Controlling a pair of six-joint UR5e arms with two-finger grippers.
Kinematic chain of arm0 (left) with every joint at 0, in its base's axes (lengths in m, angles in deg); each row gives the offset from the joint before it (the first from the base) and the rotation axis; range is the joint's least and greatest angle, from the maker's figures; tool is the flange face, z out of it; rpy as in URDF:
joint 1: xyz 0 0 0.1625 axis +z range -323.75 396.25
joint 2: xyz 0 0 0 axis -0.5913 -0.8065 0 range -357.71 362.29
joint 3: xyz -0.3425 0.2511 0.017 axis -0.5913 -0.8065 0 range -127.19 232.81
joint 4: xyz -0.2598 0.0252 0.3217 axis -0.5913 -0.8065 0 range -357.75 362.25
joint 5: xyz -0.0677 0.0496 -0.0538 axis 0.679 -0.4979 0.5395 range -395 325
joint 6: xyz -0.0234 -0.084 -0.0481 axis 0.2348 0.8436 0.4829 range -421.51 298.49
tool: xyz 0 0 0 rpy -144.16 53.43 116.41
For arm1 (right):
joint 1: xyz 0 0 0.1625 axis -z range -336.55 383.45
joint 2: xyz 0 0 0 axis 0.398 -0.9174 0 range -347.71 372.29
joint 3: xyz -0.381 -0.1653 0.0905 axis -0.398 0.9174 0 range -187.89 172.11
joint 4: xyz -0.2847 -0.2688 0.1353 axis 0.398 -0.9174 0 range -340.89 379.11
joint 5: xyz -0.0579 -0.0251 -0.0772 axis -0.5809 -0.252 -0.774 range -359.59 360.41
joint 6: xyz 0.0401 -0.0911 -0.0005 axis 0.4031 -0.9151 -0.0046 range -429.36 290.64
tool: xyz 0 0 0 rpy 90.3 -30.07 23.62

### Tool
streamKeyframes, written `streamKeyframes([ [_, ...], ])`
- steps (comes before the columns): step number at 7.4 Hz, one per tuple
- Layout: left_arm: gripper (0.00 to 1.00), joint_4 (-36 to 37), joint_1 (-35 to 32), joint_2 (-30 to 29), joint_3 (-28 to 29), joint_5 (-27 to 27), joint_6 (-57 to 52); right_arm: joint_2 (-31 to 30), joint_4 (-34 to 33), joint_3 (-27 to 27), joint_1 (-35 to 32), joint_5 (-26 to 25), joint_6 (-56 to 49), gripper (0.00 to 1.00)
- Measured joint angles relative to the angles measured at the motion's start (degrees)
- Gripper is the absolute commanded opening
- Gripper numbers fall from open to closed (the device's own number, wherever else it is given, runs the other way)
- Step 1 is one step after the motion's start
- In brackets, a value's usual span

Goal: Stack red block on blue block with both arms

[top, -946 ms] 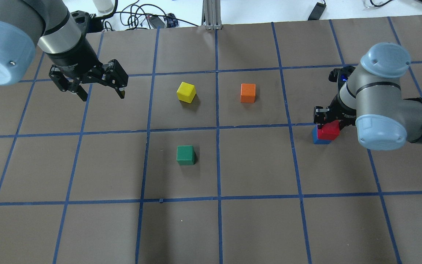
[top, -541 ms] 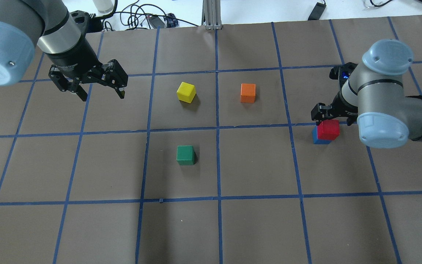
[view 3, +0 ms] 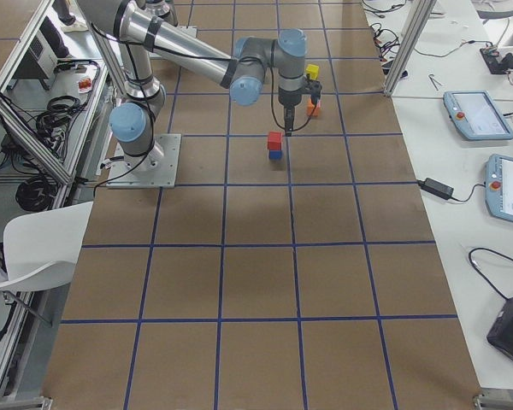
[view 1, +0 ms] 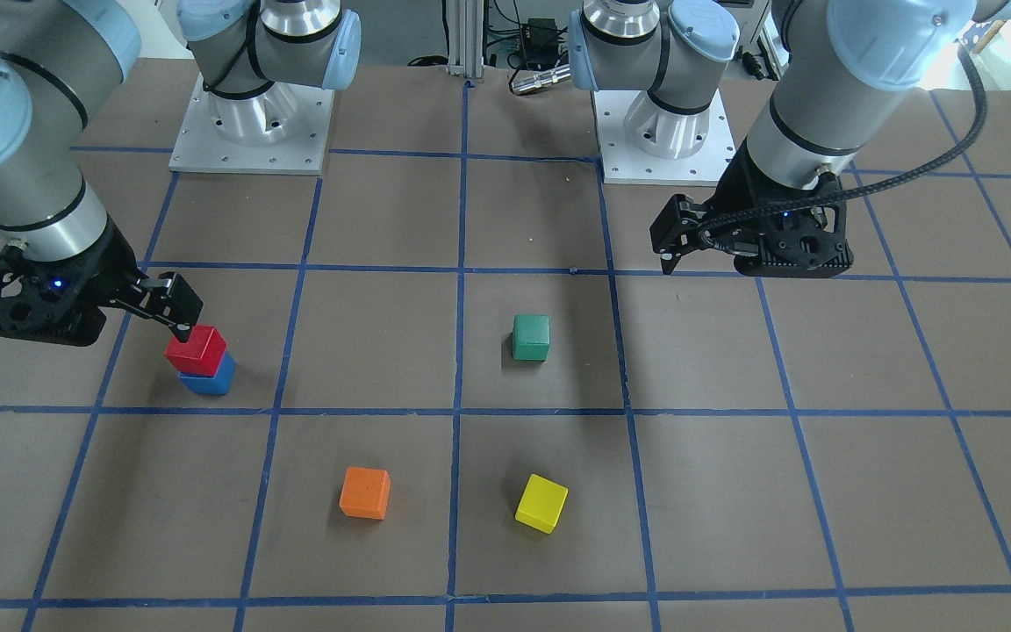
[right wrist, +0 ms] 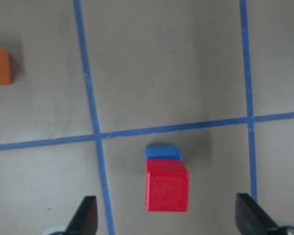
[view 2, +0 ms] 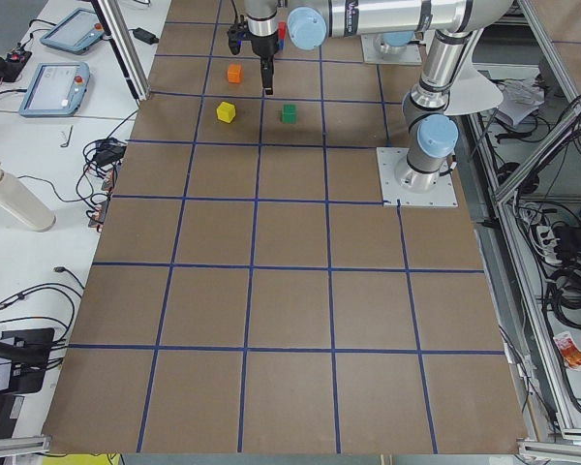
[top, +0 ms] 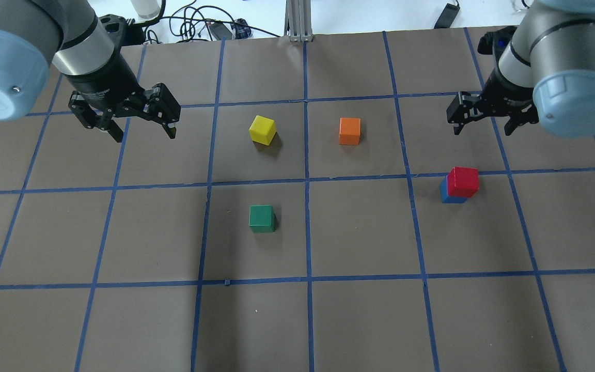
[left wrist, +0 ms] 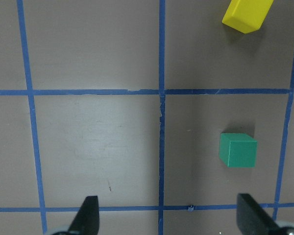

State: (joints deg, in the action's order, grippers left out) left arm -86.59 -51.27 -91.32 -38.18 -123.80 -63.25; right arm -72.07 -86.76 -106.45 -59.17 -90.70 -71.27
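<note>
The red block (top: 464, 181) sits on top of the blue block (top: 446, 196) at the table's right side, slightly offset. The stack also shows in the front view, red block (view 1: 197, 348) on blue block (view 1: 207, 384), and in the right wrist view, red block (right wrist: 167, 191) over blue block (right wrist: 162, 152). My right gripper (top: 485, 126) is open and empty. It hangs above and beyond the stack, apart from it. My left gripper (top: 145, 135) is open and empty over the far left of the table, with its fingers (left wrist: 88, 218) over bare mat.
A yellow cube (top: 262, 129) and an orange cube (top: 349, 130) lie in the far middle. A green cube (top: 262, 218) lies nearer the centre. The arm bases (view 1: 251, 132) stand at the robot's side. Cables (top: 199, 23) lie past the far edge.
My right gripper has lifted off the red block and drawn back toward the far edge. The red block stays on the blue block. The left arm has not moved.
</note>
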Motion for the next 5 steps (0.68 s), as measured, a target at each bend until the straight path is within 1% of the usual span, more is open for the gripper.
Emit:
streamKeyframes([
  [1,1.00,0.06,-0.40,0.01,0.12,0.00,0.04,-1.58,6.01,4.34,-3.25,0.58,2.72,1.00],
  [2,1.00,0.34,-1.14,0.09,0.21,-0.05,0.20,-3.27,10.38,7.60,-5.57,1.08,4.78,1.00],
  [3,1.00,0.98,-1.94,0.48,0.30,-0.18,0.36,-4.21,12.77,9.44,-6.74,1.70,6.06,1.00],
  [5,1.00,1.81,-2.83,1.32,0.26,-1.47,0.29,-3.98,14.08,10.79,-7.34,2.31,6.88,1.00],
])
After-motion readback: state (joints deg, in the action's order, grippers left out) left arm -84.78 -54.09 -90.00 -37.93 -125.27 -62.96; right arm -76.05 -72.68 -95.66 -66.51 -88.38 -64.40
